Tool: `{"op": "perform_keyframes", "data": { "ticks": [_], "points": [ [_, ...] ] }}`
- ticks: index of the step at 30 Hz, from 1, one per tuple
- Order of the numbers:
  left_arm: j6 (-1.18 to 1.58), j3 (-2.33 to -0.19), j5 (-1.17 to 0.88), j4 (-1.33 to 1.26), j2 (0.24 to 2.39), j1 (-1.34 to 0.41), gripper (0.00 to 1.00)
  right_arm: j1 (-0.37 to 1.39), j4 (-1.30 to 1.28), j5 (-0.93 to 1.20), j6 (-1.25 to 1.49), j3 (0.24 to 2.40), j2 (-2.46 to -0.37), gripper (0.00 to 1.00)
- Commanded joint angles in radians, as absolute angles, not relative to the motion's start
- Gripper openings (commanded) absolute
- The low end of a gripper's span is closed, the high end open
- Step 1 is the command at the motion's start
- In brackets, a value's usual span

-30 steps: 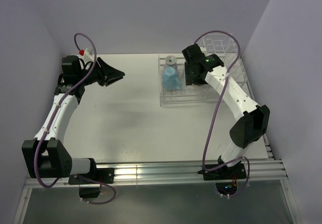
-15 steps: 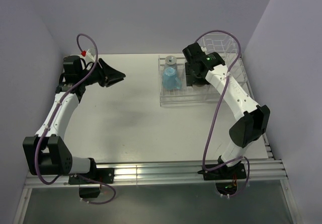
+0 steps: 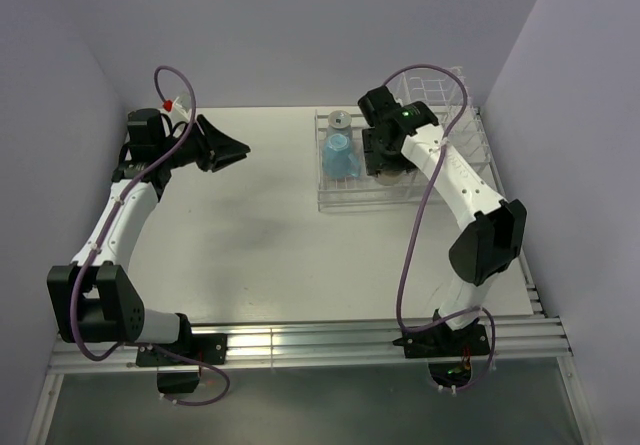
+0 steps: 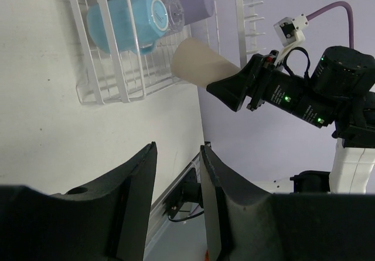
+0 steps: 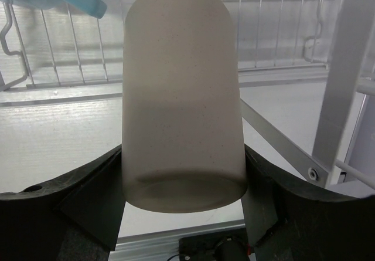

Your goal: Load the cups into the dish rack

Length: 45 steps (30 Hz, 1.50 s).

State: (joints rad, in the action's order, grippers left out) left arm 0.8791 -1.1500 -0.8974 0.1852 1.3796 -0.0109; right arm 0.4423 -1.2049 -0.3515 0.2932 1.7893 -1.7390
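— Top view?
— High at the near edge, looking down on the whole table (image 3: 250, 225).
— Wrists?
— Left eyes the dish rack (image 4: 146, 73) from afar; right, close up. All three share it.

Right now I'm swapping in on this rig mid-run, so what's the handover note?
Left gripper: open, empty, away from the dish rack.
Right gripper: shut on the tan cup, over the rack.
Done: light blue mug, clear glass, lavender tumbler in the rack.
Left to do: set the tan cup in, release.
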Motion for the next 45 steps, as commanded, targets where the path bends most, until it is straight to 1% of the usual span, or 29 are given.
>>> {"op": "perform_keyframes", "data": {
  "ticks": [1,19,25,37,45],
  "points": [
    [0.864,-1.186,-0.927,0.158,1.384,-0.011,0.41,0.434,-1.213,-0.345,0.281,1.835,-1.756,0.04],
    [0.862,-1.167,-0.92,0.15,1.397,-0.011,0.41,0.434,-1.173,-0.287,0.276,1.845,-1.856,0.05],
    [0.858,-1.164,-0.919,0.152,1.399,-0.011,0.41,0.434,-1.166,-0.276,0.276,1.847,-1.871,0.08],
    [0.857,-1.16,-0.919,0.15,1.407,-0.011,0.41,0.434,-1.164,-0.288,0.279,1.85,-1.873,0.23],
    [0.851,-1.16,-0.916,0.156,1.408,-0.011,0.41,0.433,-1.167,-0.288,0.281,1.858,-1.887,0.38]
  ]
}}
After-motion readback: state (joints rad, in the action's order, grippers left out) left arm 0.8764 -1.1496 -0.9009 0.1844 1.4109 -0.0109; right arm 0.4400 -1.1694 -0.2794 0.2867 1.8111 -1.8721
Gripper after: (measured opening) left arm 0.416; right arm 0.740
